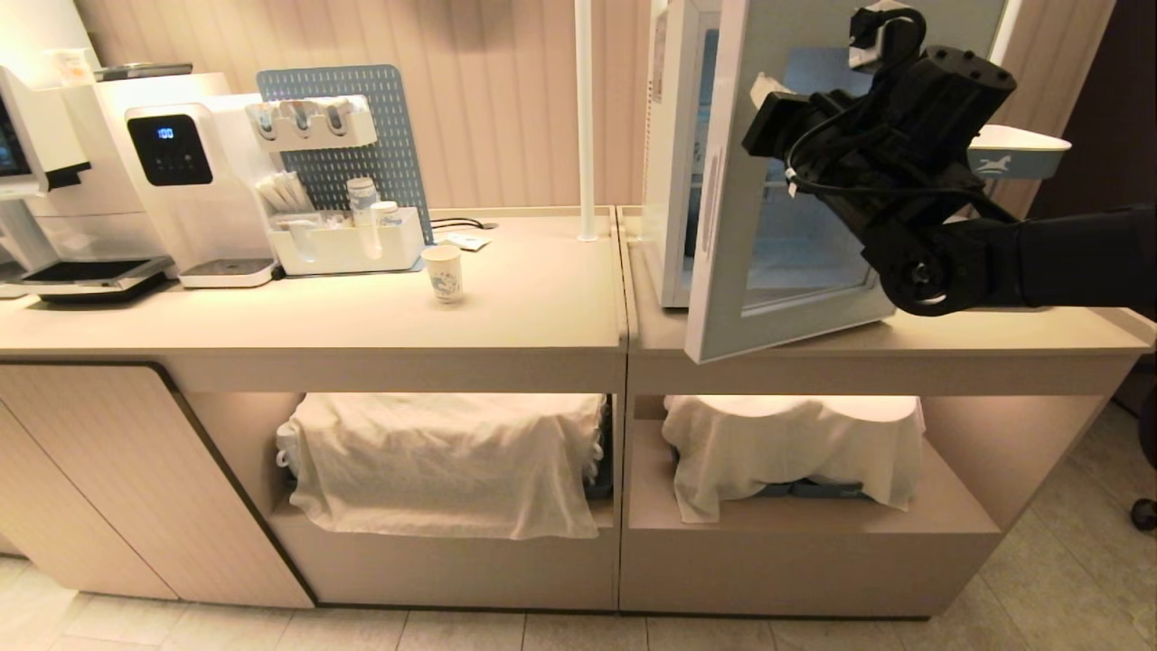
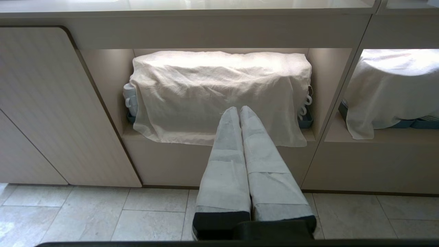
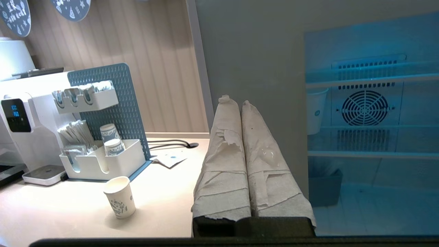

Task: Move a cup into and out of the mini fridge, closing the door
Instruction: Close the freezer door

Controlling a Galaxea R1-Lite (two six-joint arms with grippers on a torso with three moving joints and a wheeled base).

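Right gripper, taped fingers clenched empty, sits at the white-framed tinted glass door, ajar. I risk knocking it wider. Blue-patterned white paper cup stands on the counter.

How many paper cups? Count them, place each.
4: a cup on the counter, a second cup on a mini fridge shelf, two cups in the organizer, maybe nested stacks.

Half-open door across fridge mouth
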